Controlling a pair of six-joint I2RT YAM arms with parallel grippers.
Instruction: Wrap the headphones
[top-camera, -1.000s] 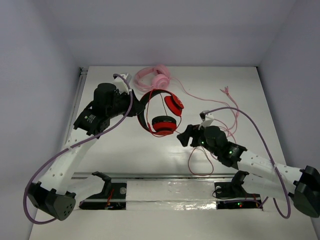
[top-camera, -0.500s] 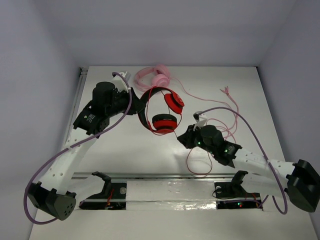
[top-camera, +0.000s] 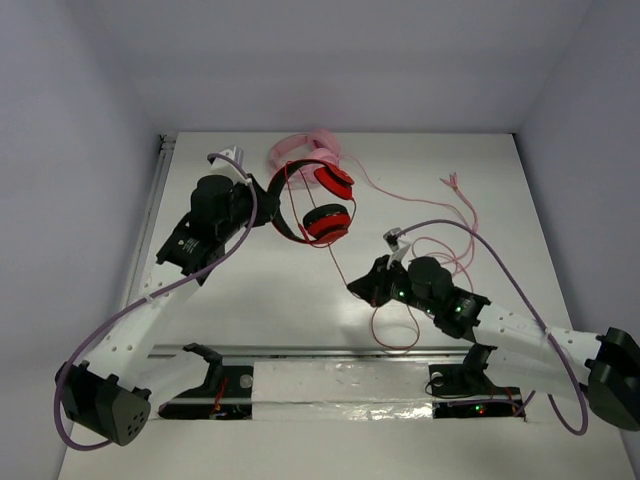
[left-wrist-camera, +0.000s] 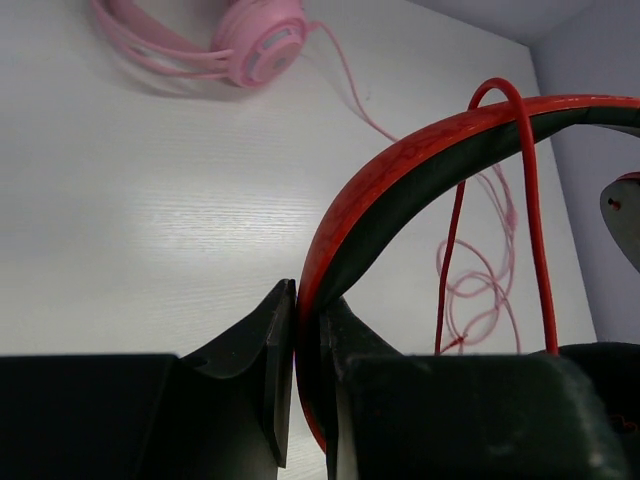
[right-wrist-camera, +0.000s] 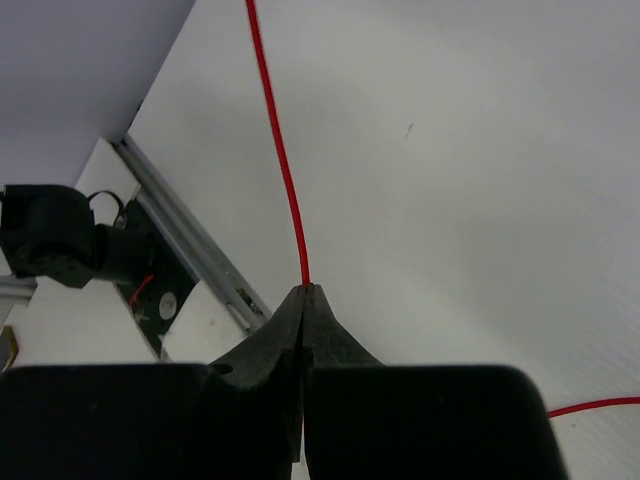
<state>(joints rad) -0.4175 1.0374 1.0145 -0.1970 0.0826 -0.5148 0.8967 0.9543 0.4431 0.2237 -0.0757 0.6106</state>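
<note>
The headphones (top-camera: 326, 222), with red ear cups and a black headband, hang above the table at back centre. My left gripper (top-camera: 266, 203) is shut on the headband (left-wrist-camera: 400, 170), which sits clamped between the fingers of that gripper (left-wrist-camera: 307, 300). The thin red cable (top-camera: 340, 262) runs taut from the lower ear cup down to my right gripper (top-camera: 353, 286). In the right wrist view that gripper (right-wrist-camera: 306, 290) is shut on the cable (right-wrist-camera: 275, 150). More red cable loops on the table (top-camera: 400, 335), and one strand drapes over the headband (left-wrist-camera: 527, 200).
Pale pink headphones (top-camera: 300, 150) lie at the back behind the red ones, their pink cable (top-camera: 450, 225) trailing in loops to the right. A metal rail (top-camera: 330, 355) and the arm mounts run along the near edge. Walls stand on both sides.
My right gripper has shut on the red cable and shifted left. The left arm has carried the headphones a little toward the back, and the cable between them has pulled straight.
</note>
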